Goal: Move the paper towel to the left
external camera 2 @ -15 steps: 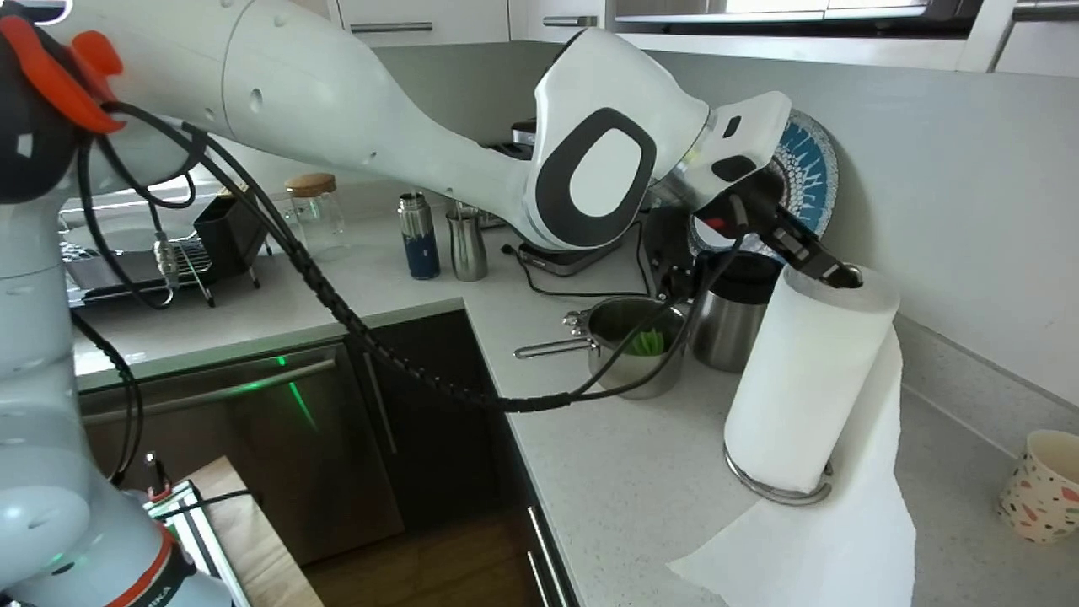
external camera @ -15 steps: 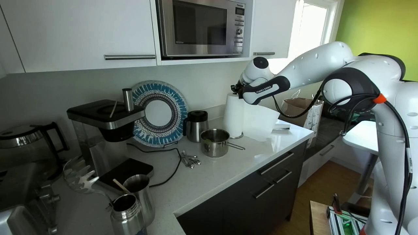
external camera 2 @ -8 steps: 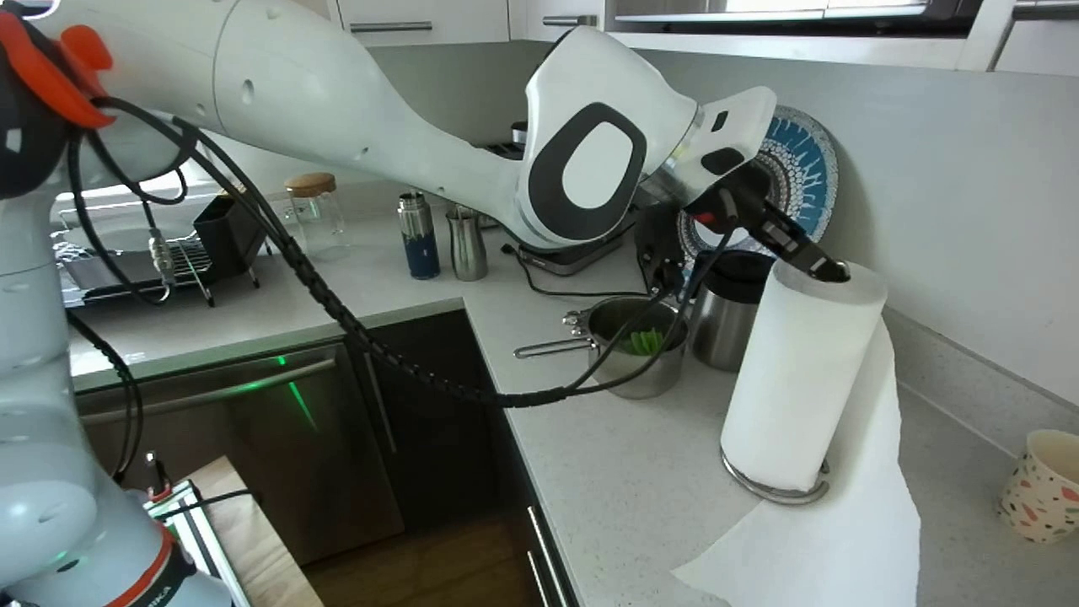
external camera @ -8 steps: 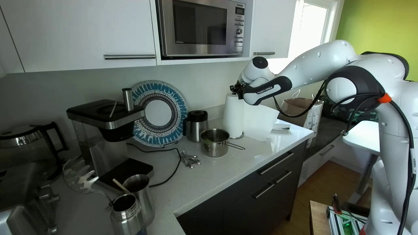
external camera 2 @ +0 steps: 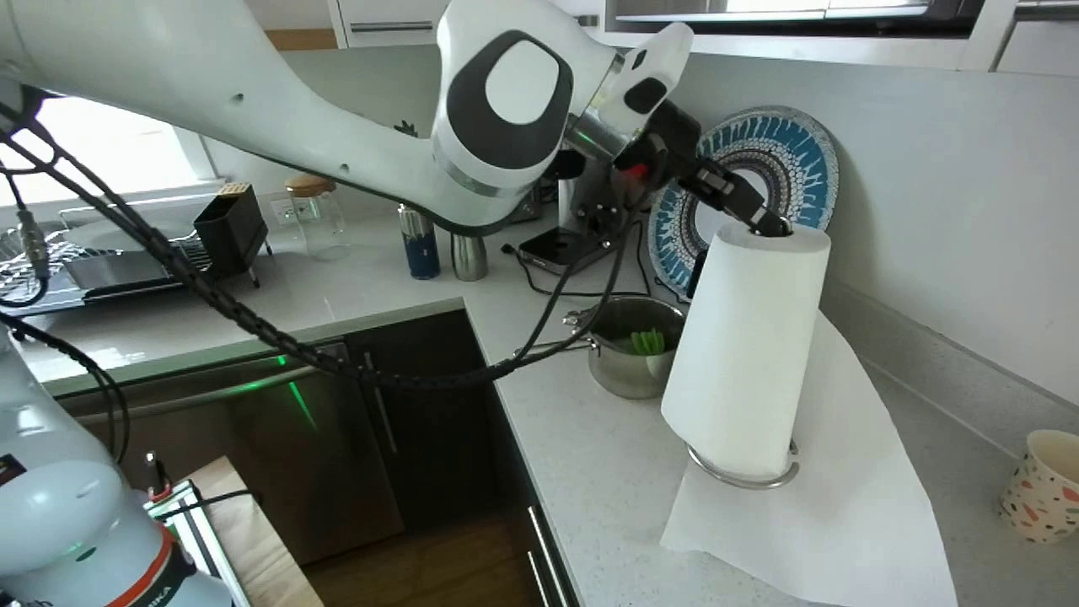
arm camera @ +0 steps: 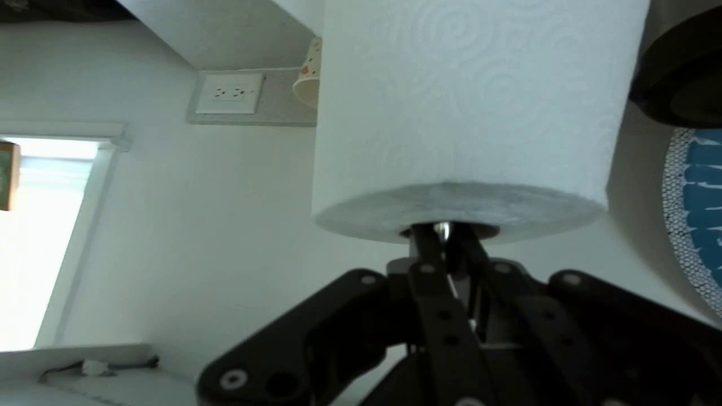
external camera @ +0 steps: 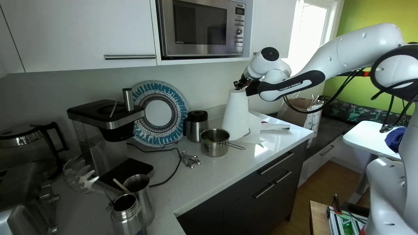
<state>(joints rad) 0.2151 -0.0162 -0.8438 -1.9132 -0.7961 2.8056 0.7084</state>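
The paper towel [external camera 2: 746, 354] is beneath the pinching jaws.

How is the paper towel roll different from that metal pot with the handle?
The paper towel roll is plain white and tall, while the metal pot is silvery and much shorter. A loose sheet spreads from the roll; the pot has a handle sticking out and something green inside. The robot's gripper is closed on the metal tip at the roll's top, while nothing grips the pot. Both are roughly cylindrical.
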